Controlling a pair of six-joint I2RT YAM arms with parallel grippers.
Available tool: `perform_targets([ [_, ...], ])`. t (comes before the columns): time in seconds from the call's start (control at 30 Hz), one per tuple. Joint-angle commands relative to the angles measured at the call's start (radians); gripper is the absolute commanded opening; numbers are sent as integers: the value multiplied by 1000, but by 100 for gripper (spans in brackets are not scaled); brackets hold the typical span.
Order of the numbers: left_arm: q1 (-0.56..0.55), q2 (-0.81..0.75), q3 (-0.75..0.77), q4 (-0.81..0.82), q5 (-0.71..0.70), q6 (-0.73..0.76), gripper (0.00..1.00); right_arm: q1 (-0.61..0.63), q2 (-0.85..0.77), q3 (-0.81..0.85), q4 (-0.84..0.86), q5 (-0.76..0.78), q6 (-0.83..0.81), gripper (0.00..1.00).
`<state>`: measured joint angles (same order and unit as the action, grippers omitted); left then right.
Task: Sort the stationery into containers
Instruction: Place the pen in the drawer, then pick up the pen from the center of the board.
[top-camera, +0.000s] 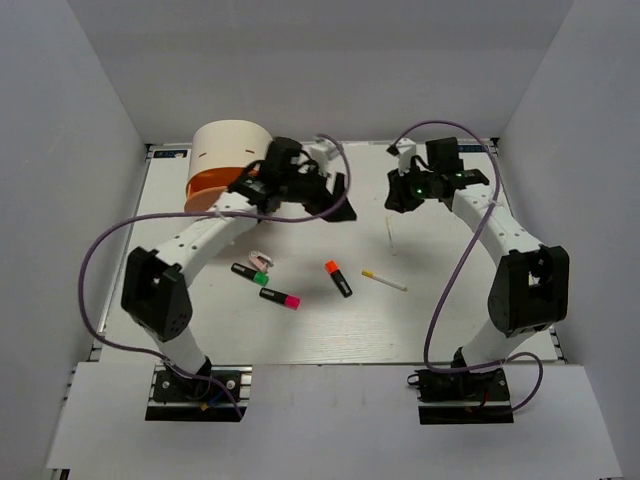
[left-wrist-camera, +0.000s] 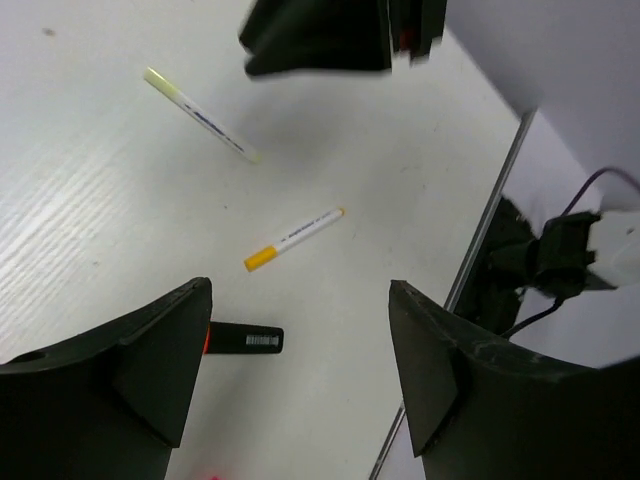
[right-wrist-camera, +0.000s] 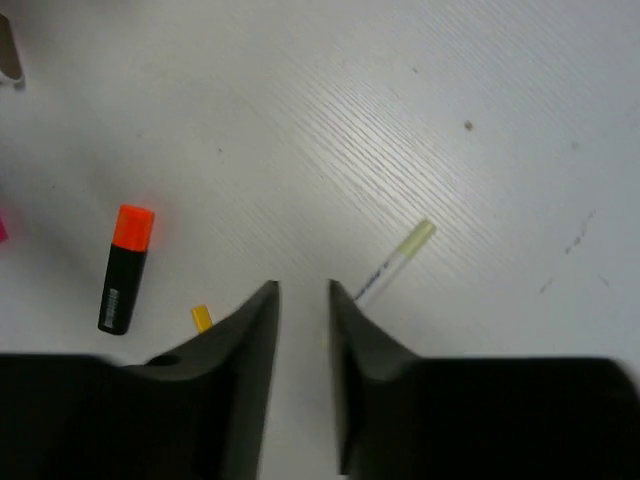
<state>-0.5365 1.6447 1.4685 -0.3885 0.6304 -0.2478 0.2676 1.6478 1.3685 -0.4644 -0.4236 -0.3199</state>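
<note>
The biggest thing is the round cream unit (top-camera: 230, 145) at the far left of the desk (top-camera: 330, 335), with an orange drawer (top-camera: 208, 186) in it. It looks heavy and hard, so it should stay put when things drop in.

Next come three short, fat highlighters in the middle of the desk: the green highlighter (top-camera: 249, 272) on the left, the pink highlighter (top-camera: 280, 297) just near of it, and the orange highlighter (top-camera: 338, 279) to their right. They look light, stiff and smooth. The best place to pinch is across the black middle (the round body may roll).

Then come two thin sticks on the right. The yellow-tipped stick (top-camera: 384, 281) lies beside the orange highlighter, and the pale stick (top-camera: 391, 238) lies farther back. They look very light and lie low and flat, so they could slip. A pinch at the middle is safest.

The smallest thing is the tiny pink-and-white piece (top-camera: 260, 259), just beyond the green highlighter. It may be the hardest to grab.

The left pincer (left-wrist-camera: 300, 295) hangs above the desk just right of the cream unit. It is wide open and holds nothing.

The right pincer (right-wrist-camera: 303, 290) hangs at the far right, over the pale stick. It shows only a thin gap and holds nothing.
</note>
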Motion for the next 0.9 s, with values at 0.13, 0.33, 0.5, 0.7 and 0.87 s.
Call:
perform_targets([
  [0.13, -236, 101, 72, -104, -196, 289, 82, -223, -2, 10, -111, -115, 126, 0],
  [0.33, -335, 164, 16, 28, -213, 439, 80, -355, 15, 9, -143, -190, 131, 0],
  [0.5, -394, 277, 50, 26, -273, 539, 74, -399, 21, 12, -157, -230, 110, 4],
  [0.7, -434, 323, -10, 97, -305, 640, 72, -419, 10, -2, -175, -250, 79, 7],
  [0.87, -434, 349, -22, 149, -316, 674, 73, -433, 3, -34, -171, -267, 71, 7],
])
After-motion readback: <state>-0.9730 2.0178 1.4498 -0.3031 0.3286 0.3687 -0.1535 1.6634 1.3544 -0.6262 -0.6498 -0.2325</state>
